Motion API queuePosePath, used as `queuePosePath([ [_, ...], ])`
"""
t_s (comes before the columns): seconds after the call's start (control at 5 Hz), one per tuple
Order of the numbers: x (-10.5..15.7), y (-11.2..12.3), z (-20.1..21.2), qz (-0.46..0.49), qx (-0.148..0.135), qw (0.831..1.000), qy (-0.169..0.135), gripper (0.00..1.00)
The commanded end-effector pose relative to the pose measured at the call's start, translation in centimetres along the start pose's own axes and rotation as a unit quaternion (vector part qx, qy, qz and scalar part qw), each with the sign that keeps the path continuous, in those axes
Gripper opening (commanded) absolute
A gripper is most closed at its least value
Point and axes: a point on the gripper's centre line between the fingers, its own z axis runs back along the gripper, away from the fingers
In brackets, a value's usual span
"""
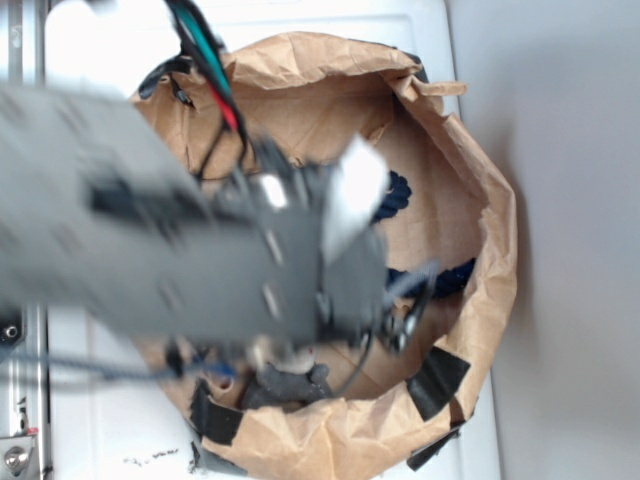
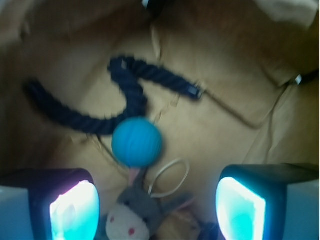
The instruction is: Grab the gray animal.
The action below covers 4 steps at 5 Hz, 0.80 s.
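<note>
From the wrist camera I see the gripper (image 2: pixel 157 207) with its fingers (image 2: pixel 75 207) spread wide and holding nothing. The gray animal (image 2: pixel 135 212) lies between them on the floor of the paper bag (image 1: pixel 400 110), touching the blue ball (image 2: pixel 136 141). A dark rope (image 2: pixel 130 90) curls just beyond the ball.
</note>
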Motion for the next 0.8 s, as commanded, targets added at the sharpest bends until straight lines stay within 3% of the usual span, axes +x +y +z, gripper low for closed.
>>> queuePosePath([
  [0.0,-5.1,6.1,-0.7,0.048,-0.029,0.998,-0.002,1.00],
  [0.2,-5.9,7.2,-1.2,0.047,-0.059,0.997,0.010,1.00],
  [0.6,-5.9,7.2,-1.2,0.047,-0.059,0.997,0.010,1.00],
])
